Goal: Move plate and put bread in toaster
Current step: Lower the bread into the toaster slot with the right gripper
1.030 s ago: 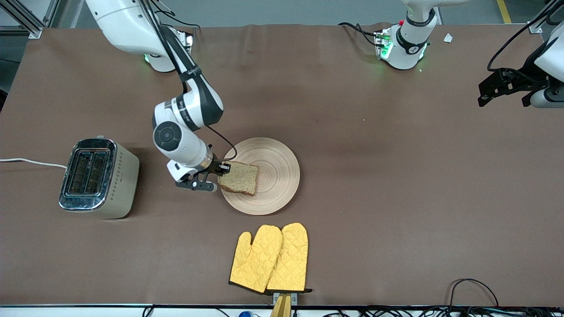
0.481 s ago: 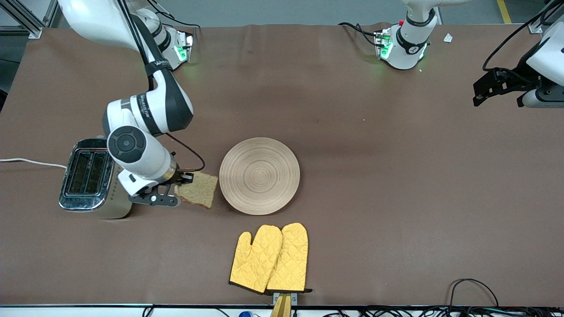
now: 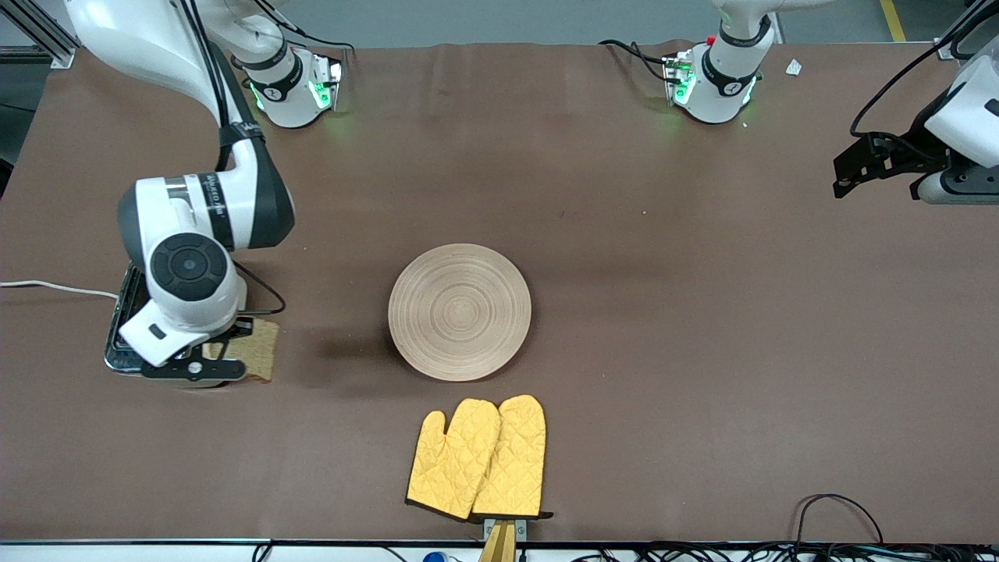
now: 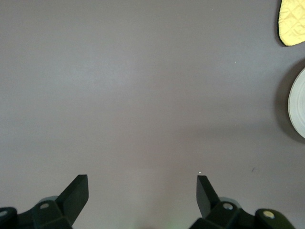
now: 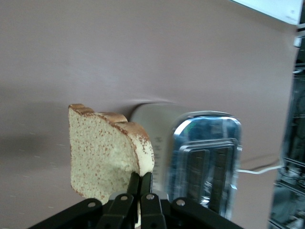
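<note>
The round wooden plate (image 3: pixel 460 312) lies bare at the table's middle; its edge also shows in the left wrist view (image 4: pixel 298 106). My right gripper (image 3: pixel 226 353) is shut on the brown bread slice (image 3: pixel 263 357), holding it on edge in the air just beside the toaster. In the right wrist view the gripper (image 5: pixel 139 183) pinches the bread (image 5: pixel 102 157) next to the toaster (image 5: pixel 205 152), whose two chrome slots face up. In the front view the toaster (image 3: pixel 117 347) is mostly hidden under the right arm. My left gripper (image 3: pixel 874 168) waits open over the left arm's end of the table, and it is open and empty in its own wrist view (image 4: pixel 142 190).
A pair of yellow oven mitts (image 3: pixel 478 457) lies nearer the front camera than the plate; one tip shows in the left wrist view (image 4: pixel 293 21). The toaster's white cord (image 3: pixel 47 287) runs off the table at the right arm's end.
My right gripper lifted the bread off the plate and carried it to the toaster's side. The plate is now bare. The left arm drifted slightly.
</note>
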